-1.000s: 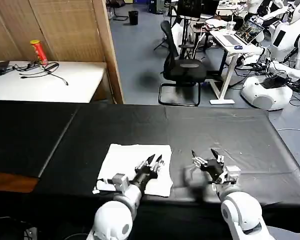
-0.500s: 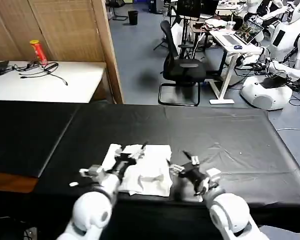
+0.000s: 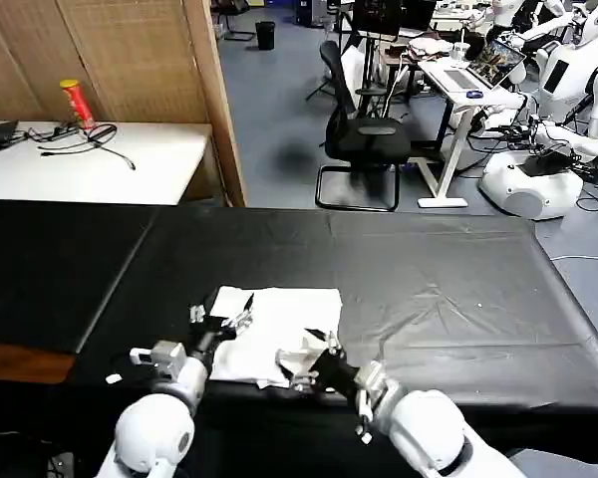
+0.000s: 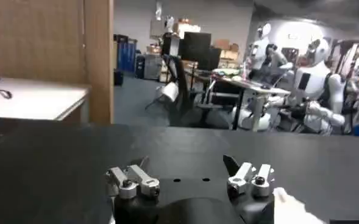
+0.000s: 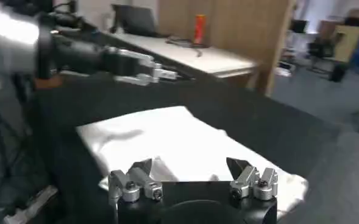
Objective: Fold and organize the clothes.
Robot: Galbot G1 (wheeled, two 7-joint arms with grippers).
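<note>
t-shirt lies folded on the black desk near its front edge. left claw, spread, at its left edge; right claw, spread, at the near corner: uneven pulls could undo the fold.

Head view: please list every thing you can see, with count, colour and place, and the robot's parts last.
T-shirt: one, white, folded, near front edge of the black table.
Black table: one, across the foreground.
White table: one, far left.
Can: one, red with yellow lid, on the white table.
Office chair: one, black, behind the black table.
Left hand: open, at the T-shirt's left edge.
Right hand: open, at the T-shirt's near right corner.
</note>
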